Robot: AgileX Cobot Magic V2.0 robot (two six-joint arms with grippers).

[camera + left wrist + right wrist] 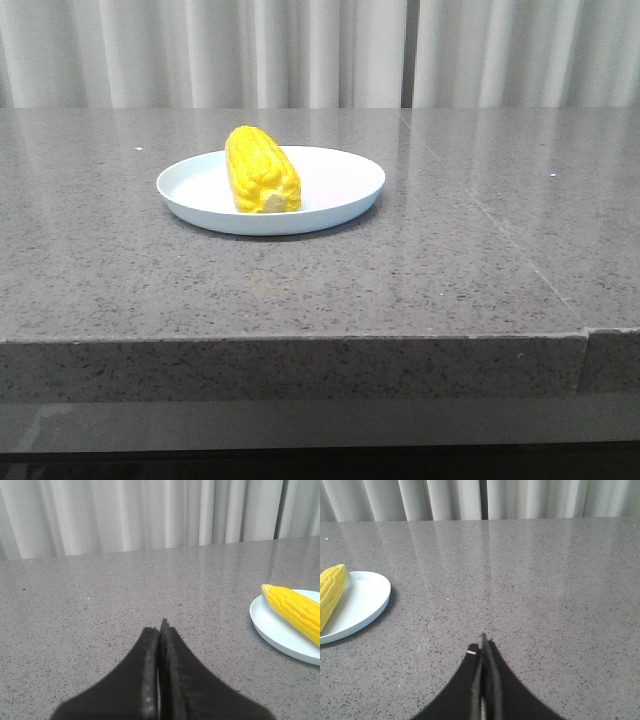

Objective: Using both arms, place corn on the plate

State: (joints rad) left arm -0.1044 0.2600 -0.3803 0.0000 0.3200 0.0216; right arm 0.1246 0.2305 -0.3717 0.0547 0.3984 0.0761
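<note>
Corn [262, 170] lies on its side inside the pale plate [345, 190], slightly left of centre, stub end toward the camera, on a grey speckled tabletop [450, 270]. Left tool [160, 630] and right tool [484, 642] each have fingers pressed together, holding nothing, well apart from the plate. The placing looks finished; keeping both tools clear avoids nudging the plate.

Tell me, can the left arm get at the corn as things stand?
Probably yes. Bare tabletop lies between the left gripper and the plate holding the corn. Its jaws are shut, so they must open first.
</note>
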